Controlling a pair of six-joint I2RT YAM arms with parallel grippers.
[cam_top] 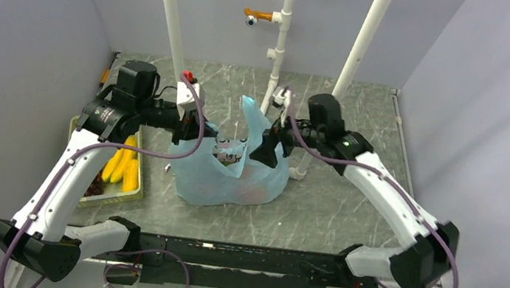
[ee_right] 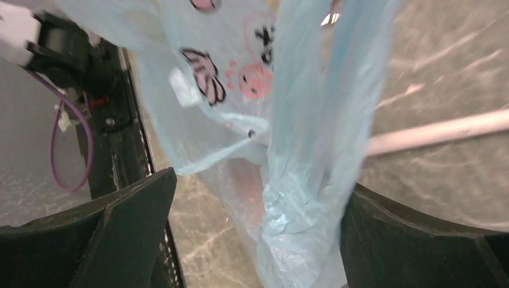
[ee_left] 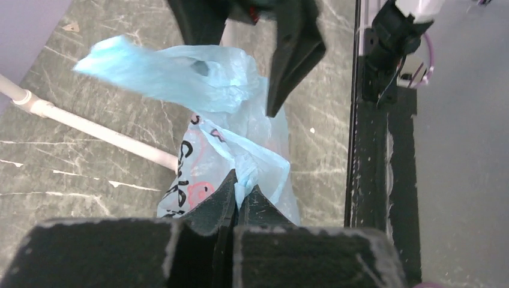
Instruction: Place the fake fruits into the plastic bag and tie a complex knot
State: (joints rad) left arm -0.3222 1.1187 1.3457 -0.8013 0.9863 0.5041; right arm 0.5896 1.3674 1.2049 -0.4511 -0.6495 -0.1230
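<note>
Your left gripper is clenched on a twisted handle of the bag. The plastic is pinched right at the fingertips, and the bag's body hangs just beyond and below them. Your right gripper is released. Its jaws stand wide apart with the other handle running loose between them; the wrist view does not show whether it brushes one finger.

Treat the bag as thin, soft, slippery film. It has no stiffness, so it follows whatever pulls it and crumples everywhere else. A single flat layer will likely slide out of the pads or tear. Take hold where the plastic bunches into a rope, close above the body, and close fully on it.

The load looks light. Something pinkish shows through the wall, probably fruits, and the bag slumps softly on the table. Bananas lie in the tray, well off to the outer side of your left gripper and not in the bag. Judge whether filling is done before you knot. Pull gently, because a sharp tug could tip the bag or stretch a handle.
</note>
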